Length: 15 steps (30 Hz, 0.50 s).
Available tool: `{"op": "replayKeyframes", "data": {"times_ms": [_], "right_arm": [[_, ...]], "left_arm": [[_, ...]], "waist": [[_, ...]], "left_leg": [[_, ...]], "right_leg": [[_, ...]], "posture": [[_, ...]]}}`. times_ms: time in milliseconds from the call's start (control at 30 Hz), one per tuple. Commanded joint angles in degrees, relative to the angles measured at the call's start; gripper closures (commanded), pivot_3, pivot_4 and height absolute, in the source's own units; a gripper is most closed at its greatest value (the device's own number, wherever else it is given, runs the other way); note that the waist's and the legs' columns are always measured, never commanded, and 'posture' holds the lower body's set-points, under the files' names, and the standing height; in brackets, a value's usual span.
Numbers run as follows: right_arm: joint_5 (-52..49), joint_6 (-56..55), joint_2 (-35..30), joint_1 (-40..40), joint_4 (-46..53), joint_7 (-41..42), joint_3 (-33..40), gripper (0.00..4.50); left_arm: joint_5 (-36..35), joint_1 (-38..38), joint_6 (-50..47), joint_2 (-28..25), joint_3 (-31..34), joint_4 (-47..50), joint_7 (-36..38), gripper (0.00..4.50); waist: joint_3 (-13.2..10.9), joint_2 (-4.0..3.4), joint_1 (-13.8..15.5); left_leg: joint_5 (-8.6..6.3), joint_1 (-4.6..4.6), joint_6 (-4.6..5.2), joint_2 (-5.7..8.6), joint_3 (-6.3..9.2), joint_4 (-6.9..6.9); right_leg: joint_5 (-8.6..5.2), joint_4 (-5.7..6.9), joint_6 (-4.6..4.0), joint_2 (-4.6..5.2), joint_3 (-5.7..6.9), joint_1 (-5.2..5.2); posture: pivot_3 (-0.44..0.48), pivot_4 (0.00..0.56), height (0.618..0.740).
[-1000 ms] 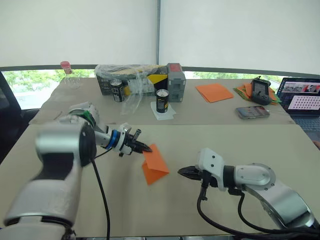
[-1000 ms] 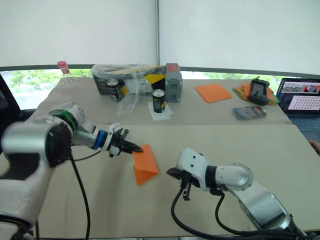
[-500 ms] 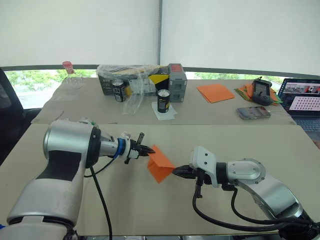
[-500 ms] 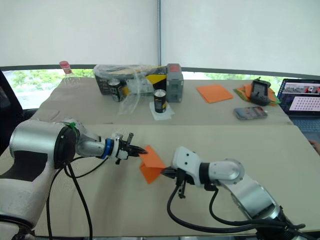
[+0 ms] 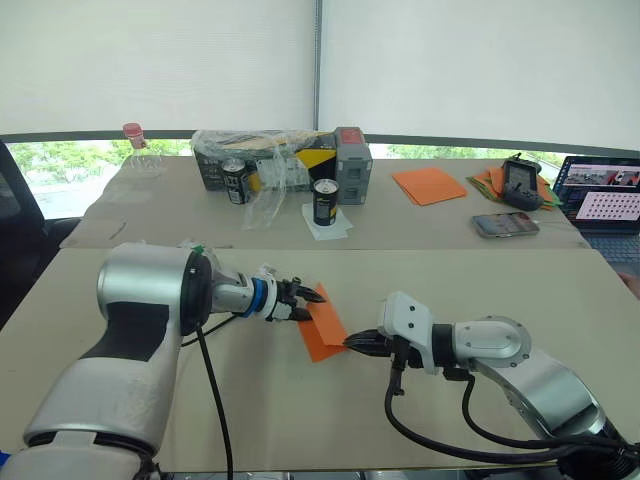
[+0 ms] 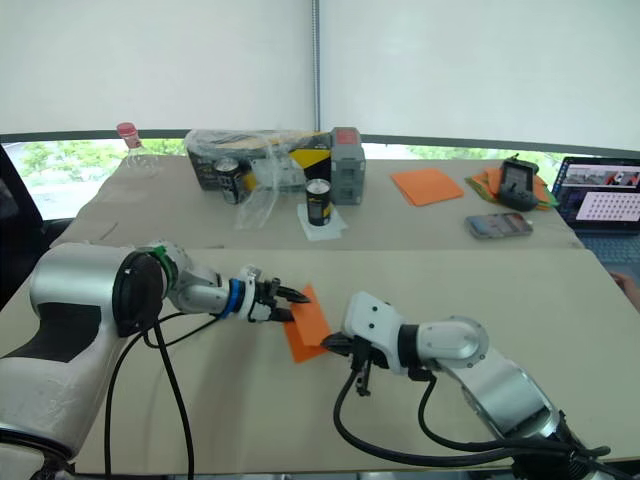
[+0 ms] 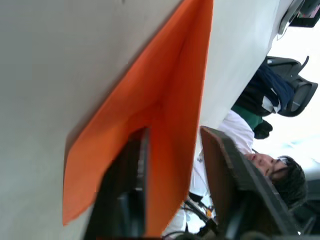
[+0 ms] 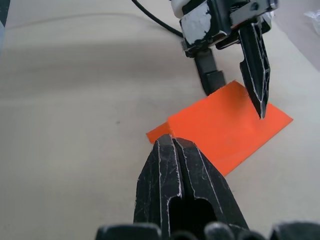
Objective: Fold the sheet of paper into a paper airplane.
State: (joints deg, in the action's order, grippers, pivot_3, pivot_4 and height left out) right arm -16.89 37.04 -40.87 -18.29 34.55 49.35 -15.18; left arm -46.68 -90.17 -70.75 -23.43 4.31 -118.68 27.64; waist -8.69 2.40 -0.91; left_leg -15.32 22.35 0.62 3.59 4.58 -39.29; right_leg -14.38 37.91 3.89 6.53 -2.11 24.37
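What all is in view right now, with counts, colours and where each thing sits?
folded sheet of paper: one, orange, near table, between the grippers
cans: two, black, far table
wrapped boxes: one bundle, far table
bottle: one, clear, red cap, far left
orange stack: one, far table
phone: one, far right
laptop: one, right edge
left gripper: open, straddling the paper's edge
right gripper: shut, tips at the paper
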Motion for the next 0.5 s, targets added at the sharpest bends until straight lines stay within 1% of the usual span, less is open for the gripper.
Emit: {"op": "replayKeyframes", "data": {"times_ms": [33, 67, 100, 167, 233, 267, 300, 333, 367, 433, 467, 500], "right_arm": [[-0.5, 0.4, -0.8, -0.1, 2.7, -0.3, 1.4, 4.5], [-0.7, 0.6, -0.9, -0.1, 2.8, -0.3, 1.7, 4.5], [-1.1, 0.8, -1.1, 0.0, 2.9, -0.3, 2.3, 4.5], [-1.6, 1.1, -1.2, 0.0, 2.8, -0.4, 3.2, 4.5], [-2.1, 1.5, -1.0, -0.2, 2.5, -0.3, 3.7, 4.5], [-2.2, 1.5, -0.8, -0.5, 2.2, -0.2, 3.7, 4.5], [-2.2, 1.4, -0.6, -0.8, 2.0, 0.0, 3.5, 4.5], [-2.2, 1.2, -0.4, -1.3, 1.6, 0.2, 3.3, 4.5], [-2.2, 1.1, -0.3, -1.7, 1.3, 0.3, 3.1, 4.5], [-2.1, 1.0, -0.2, -2.3, 0.9, 0.3, 2.9, 4.5], [-2.1, 1.0, 0.0, -2.5, 0.6, 0.3, 2.9, 4.5], [-2.0, 0.9, 0.2, -2.8, 0.5, 0.2, 2.7, 4.5]], "left_arm": [[5.0, -4.3, -2.8, -6.8, -0.4, -1.3, 3.5, 1.45], [7.4, -5.0, -2.7, -8.6, -0.4, -1.3, 5.0, 1.02], [10.8, -6.1, -2.3, -11.6, -0.2, -1.3, 7.8, 0.6], [21.0, -8.5, 1.3, -15.3, 0.5, -1.3, 15.2, 0.02], [31.0, -9.9, 6.2, -17.6, 1.8, -1.3, 24.3, 0.02], [36.8, -9.8, 13.5, -17.2, 0.6, -1.3, 29.4, 0.02], [41.2, -9.2, 23.3, -16.7, -0.8, -1.3, 33.4, 0.02], [43.4, -7.5, 38.0, -16.0, -2.1, -1.3, 34.7, 0.02], [44.8, -6.1, 48.5, -15.7, -2.3, -1.3, 35.2, 0.02], [44.9, -2.5, 65.2, -15.2, -1.2, -1.3, 33.6, 0.02], [43.7, -0.9, 70.1, -15.1, 0.9, -1.3, 34.5, 0.02], [41.8, 0.5, 75.6, -14.9, 2.0, -1.3, 30.9, 0.02]], "waist": [[0.0, 0.0, -0.4], [0.0, 0.0, -0.7], [0.0, 0.0, -0.8], [0.0, 0.0, -1.2], [0.0, -0.01, -1.2], [0.0, -0.01, -0.9], [0.0, -0.01, -0.7], [0.0, -0.01, -0.2], [0.0, 0.0, 0.0], [0.0, 0.02, 0.3], [0.0, 0.03, 0.3], [0.0, 0.03, 0.3]], "left_leg": [[0.0, 0.0, 0.0, 0.0, 0.0, 0.0], [0.0, 0.01, 0.0, -0.02, 0.0, 0.01], [0.0, 0.0, 0.0, -0.04, 0.01, 0.01], [0.0, -0.01, 0.0, -0.04, 0.02, 0.04], [0.0, -0.02, 0.01, -0.03, -0.01, 0.05], [0.0, -0.02, 0.01, -0.03, -0.01, 0.05], [0.0, -0.04, 0.01, -0.02, -0.03, 0.04], [0.0, -0.06, 0.01, -0.02, -0.05, 0.04], [0.0, -0.05, 0.0, -0.05, -0.05, 0.04], [0.08, 0.02, -0.14, -0.14, -0.04, 0.04], [0.16, 0.08, -0.29, -0.15, -0.02, 0.04], [0.15, 0.11, -0.27, -0.16, -0.02, 0.04]], "right_leg": [[0.0, 0.05, 0.0, -0.02, 0.0, 0.02], [0.0, 0.06, 0.0, -0.04, 0.0, 0.04], [0.0, 0.06, 0.0, -0.05, 0.01, 0.04], [-0.01, 0.07, 0.0, -0.06, 0.03, 0.04], [-0.02, 0.03, 0.02, -0.06, 0.05, -0.01], [-0.02, 0.02, 0.03, -0.05, 0.07, -0.04], [-0.02, -0.11, 0.03, -0.04, 0.12, -0.11], [-0.02, -0.17, 0.03, -0.03, 0.13, -0.14], [-0.02, -0.22, 0.03, -0.02, 0.14, -0.15], [0.04, -0.21, -0.07, 0.02, 0.13, -0.05], [0.05, -0.23, -0.08, 0.03, 0.14, 0.0], [0.05, -0.22, -0.08, 0.03, 0.14, 0.04]], "posture": [[0.0, 0.15, 0.739], [0.0, 0.15, 0.739], [0.0, 0.15, 0.739], [0.0, 0.15, 0.739], [0.0, 0.15, 0.739], [0.0, 0.15, 0.739], [0.0, 0.15, 0.739], [0.0, 0.15, 0.739], [0.0, 0.15, 0.739], [0.0, 0.15, 0.739], [0.0, 0.15, 0.739], [0.0, 0.15, 0.739]]}}
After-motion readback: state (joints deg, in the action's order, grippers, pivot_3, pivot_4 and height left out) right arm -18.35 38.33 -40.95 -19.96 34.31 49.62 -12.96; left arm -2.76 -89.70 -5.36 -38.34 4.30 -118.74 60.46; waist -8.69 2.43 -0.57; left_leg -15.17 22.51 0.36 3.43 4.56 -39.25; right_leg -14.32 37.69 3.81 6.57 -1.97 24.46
